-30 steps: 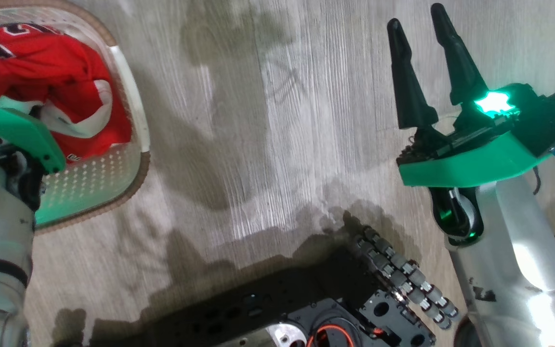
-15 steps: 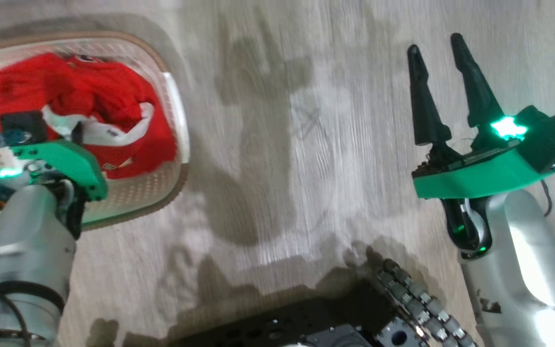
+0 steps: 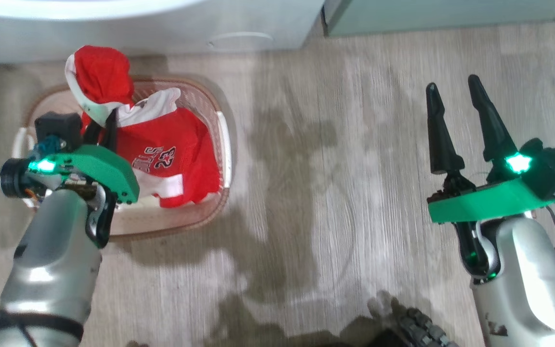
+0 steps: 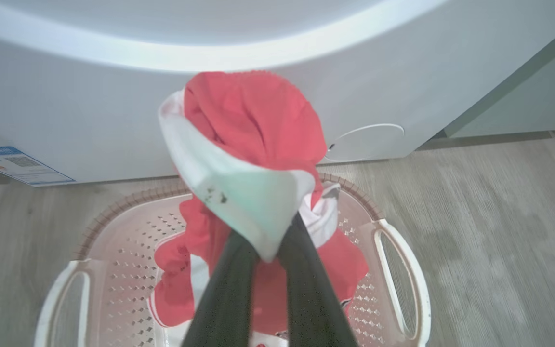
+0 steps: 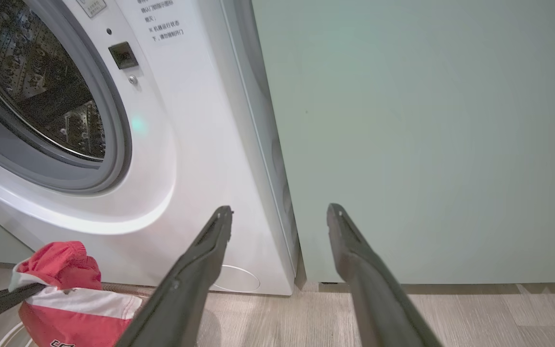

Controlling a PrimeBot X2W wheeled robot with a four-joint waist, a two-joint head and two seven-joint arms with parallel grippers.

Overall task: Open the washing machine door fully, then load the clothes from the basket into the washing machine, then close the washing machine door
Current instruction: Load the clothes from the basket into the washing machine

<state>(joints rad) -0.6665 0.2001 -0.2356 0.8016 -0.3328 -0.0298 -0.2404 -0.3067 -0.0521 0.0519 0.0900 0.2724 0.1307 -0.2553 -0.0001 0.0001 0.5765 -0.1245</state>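
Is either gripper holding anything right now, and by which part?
The left gripper is shut on the clothes, pinching a white trim band; the right gripper is open and empty.

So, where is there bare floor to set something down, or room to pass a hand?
The widest bare floor lies between the basket and the right end effector. More lies before the cabinet. It is crowded at the basket: clothes lie in it, the left end effector is shut on them, and only a narrow strip parts it from the washer.
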